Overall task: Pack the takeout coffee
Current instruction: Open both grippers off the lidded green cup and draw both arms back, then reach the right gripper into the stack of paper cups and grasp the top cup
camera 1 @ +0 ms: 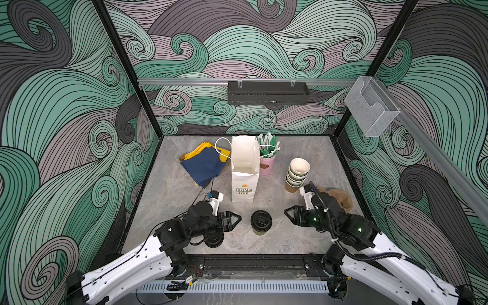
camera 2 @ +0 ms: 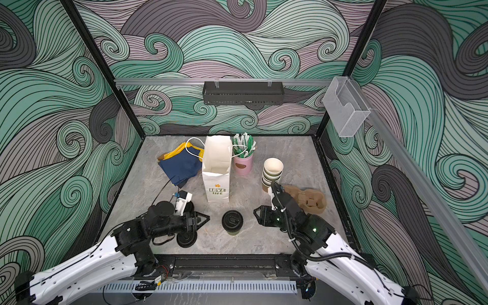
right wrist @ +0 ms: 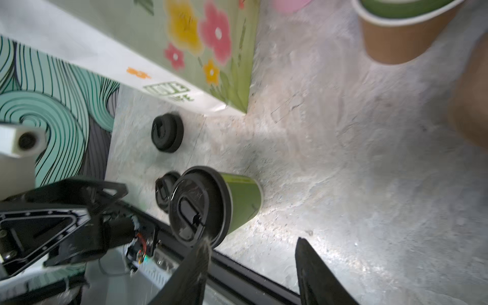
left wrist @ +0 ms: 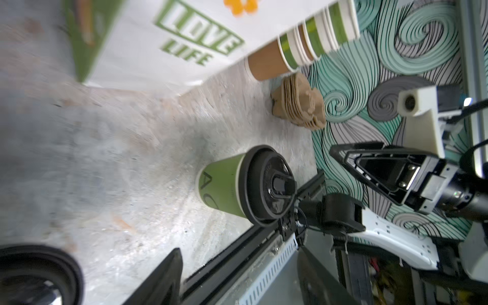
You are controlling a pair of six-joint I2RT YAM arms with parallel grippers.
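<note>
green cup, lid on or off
On. The black lid caps the upright cup; both wrist views show it seated on the rim.

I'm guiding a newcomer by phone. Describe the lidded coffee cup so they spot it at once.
On the grey table, find the white bag standing mid-table. Directly in front of it, toward the robot, stands a green cup. It alone wears a black lid: the stacked cups are lidless, and the loose lids cover nothing.

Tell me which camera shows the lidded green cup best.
The left wrist view: the lidded green cup shows whole and close, green wall and black lid unobstructed. In the right wrist view the cup is close, but its lid edge is partly covered. Both top views show mostly its lid, small.
</note>
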